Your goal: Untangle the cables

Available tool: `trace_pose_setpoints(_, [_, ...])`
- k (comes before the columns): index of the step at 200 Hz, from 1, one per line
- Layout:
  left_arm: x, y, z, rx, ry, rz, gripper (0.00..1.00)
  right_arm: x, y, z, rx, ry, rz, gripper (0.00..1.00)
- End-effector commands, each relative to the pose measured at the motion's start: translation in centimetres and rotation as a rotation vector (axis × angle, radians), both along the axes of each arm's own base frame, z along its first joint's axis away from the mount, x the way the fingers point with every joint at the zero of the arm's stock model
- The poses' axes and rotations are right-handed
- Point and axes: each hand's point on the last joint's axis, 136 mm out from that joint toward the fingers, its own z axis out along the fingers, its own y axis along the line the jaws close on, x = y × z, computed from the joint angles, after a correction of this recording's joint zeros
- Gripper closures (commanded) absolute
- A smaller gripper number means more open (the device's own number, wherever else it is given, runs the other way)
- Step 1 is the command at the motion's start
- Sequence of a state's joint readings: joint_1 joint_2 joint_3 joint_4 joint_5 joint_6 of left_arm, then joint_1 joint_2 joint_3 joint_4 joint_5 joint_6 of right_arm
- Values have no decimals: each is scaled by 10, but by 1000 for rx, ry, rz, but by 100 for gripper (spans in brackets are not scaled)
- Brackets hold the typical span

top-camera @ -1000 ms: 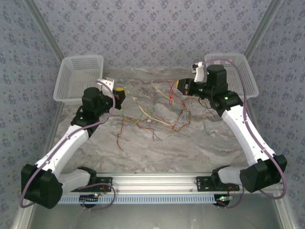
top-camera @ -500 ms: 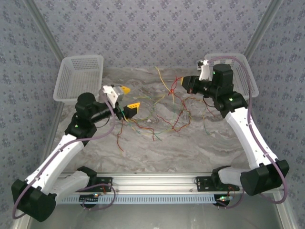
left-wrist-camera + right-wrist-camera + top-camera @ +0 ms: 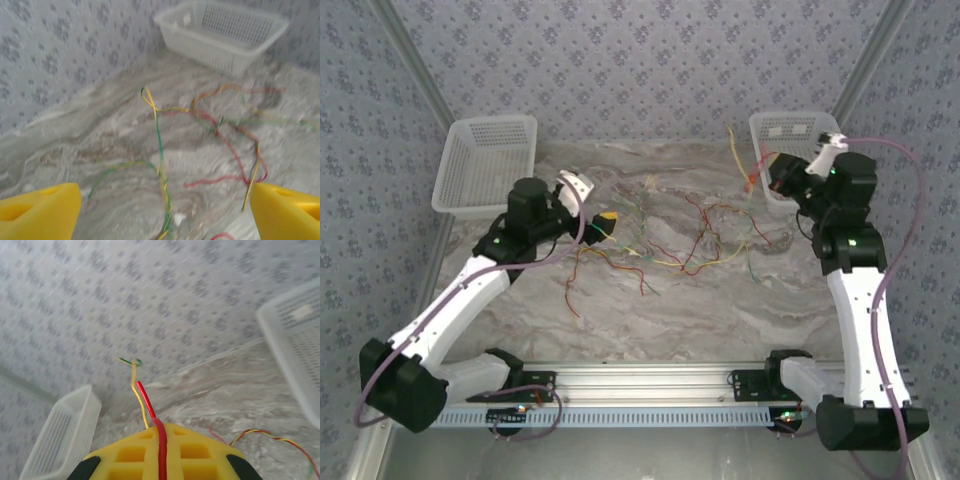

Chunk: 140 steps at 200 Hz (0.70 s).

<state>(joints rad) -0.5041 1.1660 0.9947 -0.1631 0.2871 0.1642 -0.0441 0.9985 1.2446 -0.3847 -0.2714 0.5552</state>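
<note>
The cables [image 3: 670,240] are thin red, yellow, green and orange wires, loosely tangled across the middle of the marble table [image 3: 700,310]. My right gripper [image 3: 757,182] hangs above the table beside the right basket, shut on only a red cable [image 3: 161,440], which is tangled with a yellow cable [image 3: 134,385]. Their short ends stick up past the fingers [image 3: 200,455], and the strands trail left down to the tangle. My left gripper [image 3: 603,224] hovers at the tangle's left end, open. Its yellow fingers [image 3: 40,207] stand wide apart over a green-yellow twisted pair [image 3: 161,150] and red strands [image 3: 225,145], touching none.
A white basket [image 3: 485,160] stands at the back left and another white basket [image 3: 790,135] at the back right, close to the right gripper. Patterned walls close in the back and sides. An aluminium rail [image 3: 640,380] runs along the near edge.
The right arm has swung right and back toward the right basket, drawing the red and yellow cables out and stretching the tangle. The left gripper has shifted slightly right toward the tangle.
</note>
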Motion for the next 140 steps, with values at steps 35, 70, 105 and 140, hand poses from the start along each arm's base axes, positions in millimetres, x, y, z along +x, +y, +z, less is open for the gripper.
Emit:
trace_pose_setpoints(35, [-4,-1,-33,281,14,-28,11,-23,-86,-6,187,66,-316,100])
trace_pose_setpoints(70, [-34,-22,-37,291,-7,-230,4,-25,-123,-2,299,46,-414,100])
trace_pose_setpoints(105, [-72,-39,-3,116,-146,-419,1,0,-124,-15,321,99,-351,100])
trace_pose_setpoints(140, [-65,-19,57,-77,-234,-328,5,10,-54,14,159,2,-76,100])
